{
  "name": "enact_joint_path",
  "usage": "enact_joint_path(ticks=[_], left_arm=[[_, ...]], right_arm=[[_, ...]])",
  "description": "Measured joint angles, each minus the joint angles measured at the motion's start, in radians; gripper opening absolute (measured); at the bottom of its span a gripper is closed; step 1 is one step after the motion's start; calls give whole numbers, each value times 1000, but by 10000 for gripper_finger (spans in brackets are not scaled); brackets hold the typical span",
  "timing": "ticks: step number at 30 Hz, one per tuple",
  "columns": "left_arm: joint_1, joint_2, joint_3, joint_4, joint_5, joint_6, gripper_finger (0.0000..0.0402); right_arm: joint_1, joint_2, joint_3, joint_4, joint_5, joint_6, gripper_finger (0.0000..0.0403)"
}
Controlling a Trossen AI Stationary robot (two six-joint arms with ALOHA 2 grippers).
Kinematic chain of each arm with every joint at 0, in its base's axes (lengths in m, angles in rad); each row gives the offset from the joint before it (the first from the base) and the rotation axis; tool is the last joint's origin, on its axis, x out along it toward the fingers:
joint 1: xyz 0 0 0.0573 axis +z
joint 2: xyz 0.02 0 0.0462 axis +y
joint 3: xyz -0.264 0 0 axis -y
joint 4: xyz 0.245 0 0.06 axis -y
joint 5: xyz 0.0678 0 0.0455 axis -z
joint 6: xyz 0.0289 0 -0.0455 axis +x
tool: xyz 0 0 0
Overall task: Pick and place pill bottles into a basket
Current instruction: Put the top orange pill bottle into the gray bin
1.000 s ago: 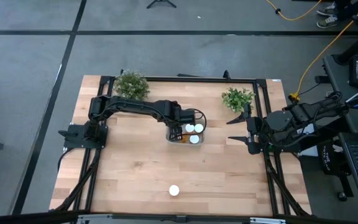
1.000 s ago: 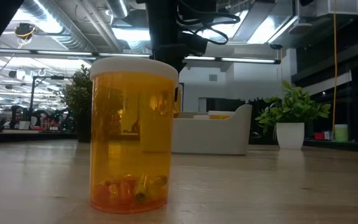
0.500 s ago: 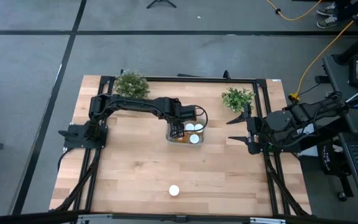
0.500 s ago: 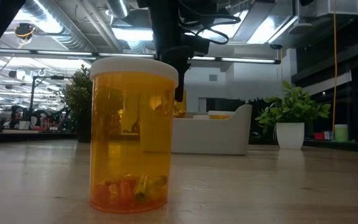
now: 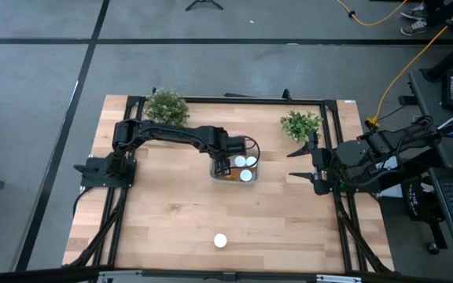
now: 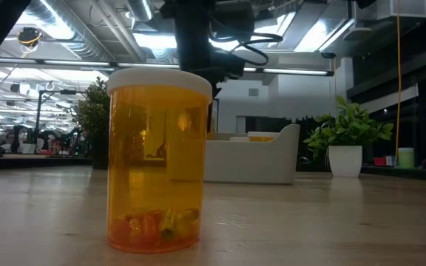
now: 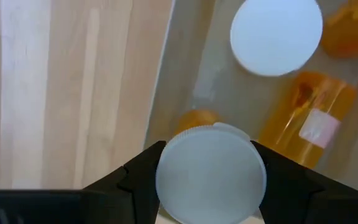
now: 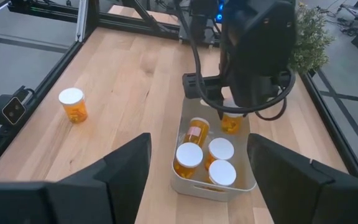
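Observation:
My left gripper (image 5: 222,163) is over the left end of the pale basket (image 5: 256,174) and is shut on a pill bottle with an amber body and a white cap (image 7: 210,180). This bottle also shows in the right wrist view (image 8: 232,122). In the basket, three bottles stand with caps up (image 8: 220,149) and one lies on its side (image 8: 196,132). One more bottle (image 5: 221,240) stands on its base near the table's near edge and looms large in the low view (image 6: 160,162). My right gripper (image 5: 299,163) waits open at the table's right side. My left gripper pinches the bottle's white cap by its rim (image 7: 161,177), one finger on each side. The fingers (image 7: 135,180) come from above, pointing down. The bottle hangs upright below them, over the basket's left end. I cannot tell whether its base touches the basket's floor.
Two green potted plants stand at the far edge, one at the left (image 5: 166,108) and one at the right (image 5: 300,124). Black frame rails run along the table's sides. Bare wood lies between the basket and the lone bottle.
My left gripper has shifted slightly over the basket's left end, first toward the table's right edge, then back. It stays shut on the bottle.

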Motion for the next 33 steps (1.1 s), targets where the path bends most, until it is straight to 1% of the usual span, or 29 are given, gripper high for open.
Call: enact_joint_path(ticks=[4,21,29,33], left_arm=[[6,0,0,29,5,-9,203],[11,0,0,29,14,-3,203],[18,-1,-60,33,22,-22,203],[18,-1,-62,35,19,-22,203]], right_arm=[[0,0,0,0,0,0,268],[0,0,0,-5,0,0,268],[0,0,0,-4,0,0,268],[0,0,0,-4,0,0,268]])
